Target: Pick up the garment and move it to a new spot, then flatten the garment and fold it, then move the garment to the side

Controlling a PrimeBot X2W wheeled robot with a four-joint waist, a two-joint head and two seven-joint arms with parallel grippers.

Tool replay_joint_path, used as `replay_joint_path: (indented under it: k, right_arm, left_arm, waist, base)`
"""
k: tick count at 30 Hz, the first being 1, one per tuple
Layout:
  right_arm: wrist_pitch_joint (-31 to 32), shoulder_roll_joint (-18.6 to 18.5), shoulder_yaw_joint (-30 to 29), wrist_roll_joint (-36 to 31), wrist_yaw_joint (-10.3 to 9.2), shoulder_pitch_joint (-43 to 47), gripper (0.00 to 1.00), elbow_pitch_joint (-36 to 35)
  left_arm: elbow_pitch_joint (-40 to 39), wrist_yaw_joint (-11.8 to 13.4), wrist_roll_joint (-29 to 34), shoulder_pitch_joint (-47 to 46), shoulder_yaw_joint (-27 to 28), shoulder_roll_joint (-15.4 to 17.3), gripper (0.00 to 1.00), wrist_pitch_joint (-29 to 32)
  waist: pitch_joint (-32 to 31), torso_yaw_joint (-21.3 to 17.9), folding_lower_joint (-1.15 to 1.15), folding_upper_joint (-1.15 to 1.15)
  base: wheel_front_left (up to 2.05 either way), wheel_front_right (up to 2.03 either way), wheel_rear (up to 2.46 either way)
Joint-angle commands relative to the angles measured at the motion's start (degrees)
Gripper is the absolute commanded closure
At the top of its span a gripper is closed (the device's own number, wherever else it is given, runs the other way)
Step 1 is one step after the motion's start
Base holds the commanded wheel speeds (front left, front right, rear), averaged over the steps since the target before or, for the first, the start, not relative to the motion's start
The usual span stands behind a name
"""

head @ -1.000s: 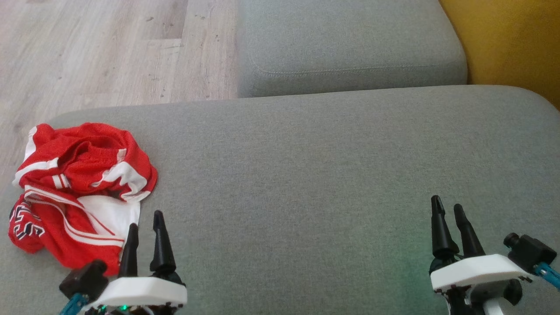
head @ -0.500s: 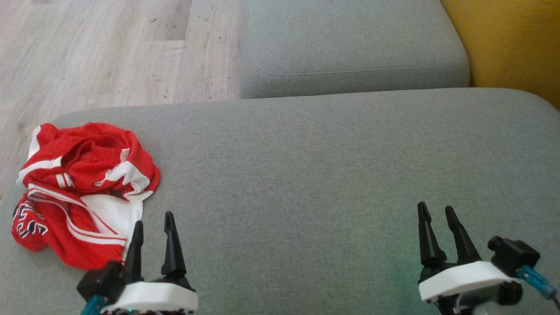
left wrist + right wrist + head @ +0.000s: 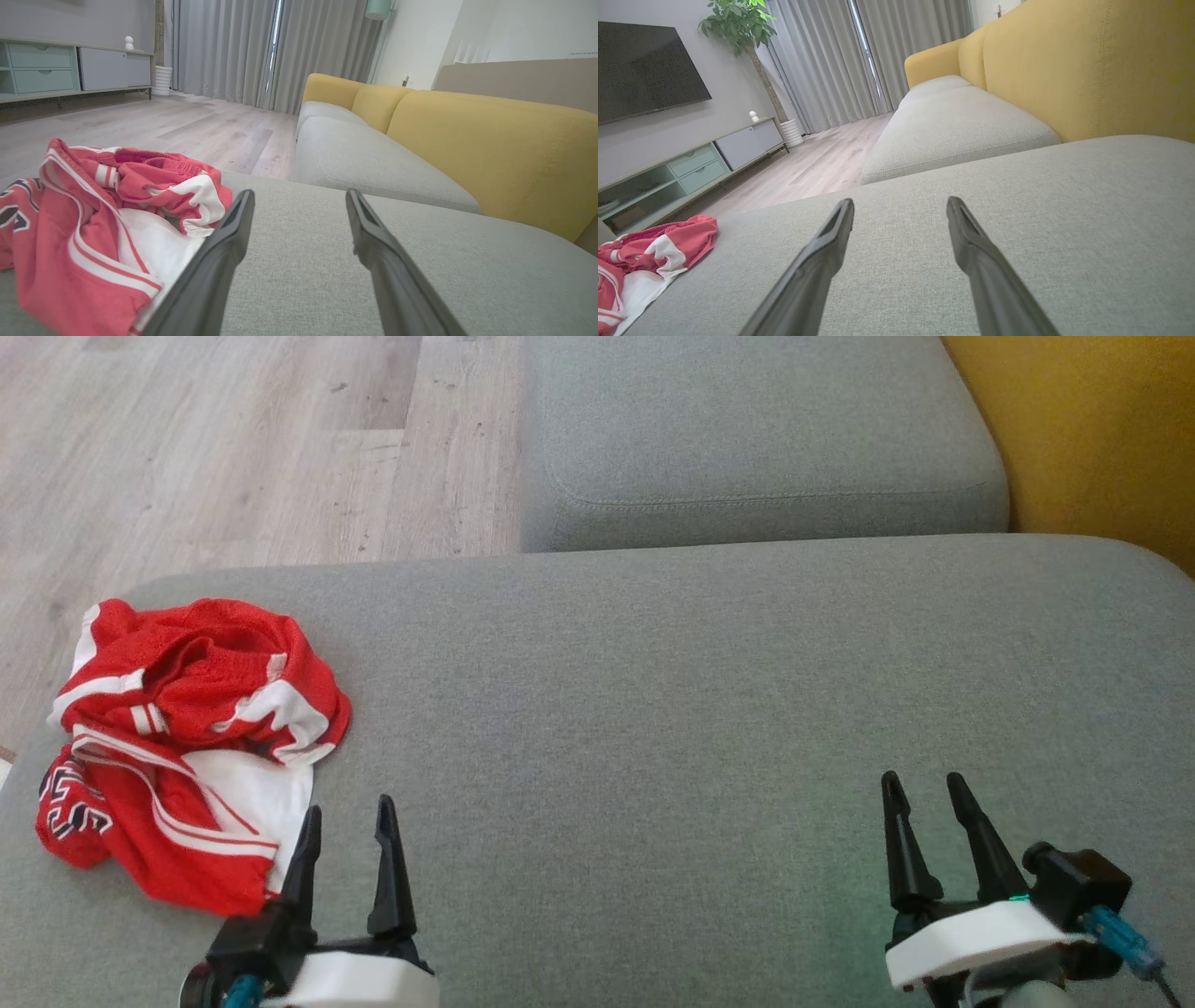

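Grey cushion [image 3: 653, 709], red garment [image 3: 187, 747] just beside empty wide-open left claw [image 3: 348, 805], right claw [image 3: 922, 777] open

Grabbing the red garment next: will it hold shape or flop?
Likely floppy: the garment lies crumpled in soft folds, so loose ends should droop. Looks thin and light. A pinch may lift only the top layer.

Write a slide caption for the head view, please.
Crumpled red garment on the grey cushion beside the open left gripper; open right gripper far off.
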Motion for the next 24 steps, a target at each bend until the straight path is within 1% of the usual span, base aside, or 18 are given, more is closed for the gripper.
replay_joint_path:
  k: [1,11,19,24]
  right_arm:
    - [-1.0,-0.5,1.3,-2.1,0.38,-1.2,0.00,-1.8]
    - [-2.7,-0.5,1.1,-7.8,0.42,-0.6,0.00,-1.3]
    - [-4.0,-0.6,0.4,-12.6,0.45,0.2,0.00,0.8]
    - [-4.1,-0.6,0.2,-12.8,0.45,0.3,0.00,1.5]
  left_arm:
    - [-2.0,0.5,2.2,-1.6,0.9,0.3,0.00,-1.0]
    - [-1.7,0.7,8.0,-1.3,0.1,0.3,0.00,-2.7]
    - [-1.0,1.2,12.3,-0.6,-0.5,0.3,0.00,-4.0]
    - [0.1,1.0,11.9,-0.6,-0.4,0.3,0.00,-4.1]
  waist:
    - [-0.1,0.1,0.00,0.00]
    - [-0.6,0.8,0.00,0.00]
    - [-1.7,1.2,0.00,0.00]
    - [-1.9,1.1,0.00,0.00]
  base:
    - [0.00,0.00,0.00]
    - [0.00,0.00,0.00]
    - [0.00,0.00,0.00]
    - [0.00,0.00,0.00]
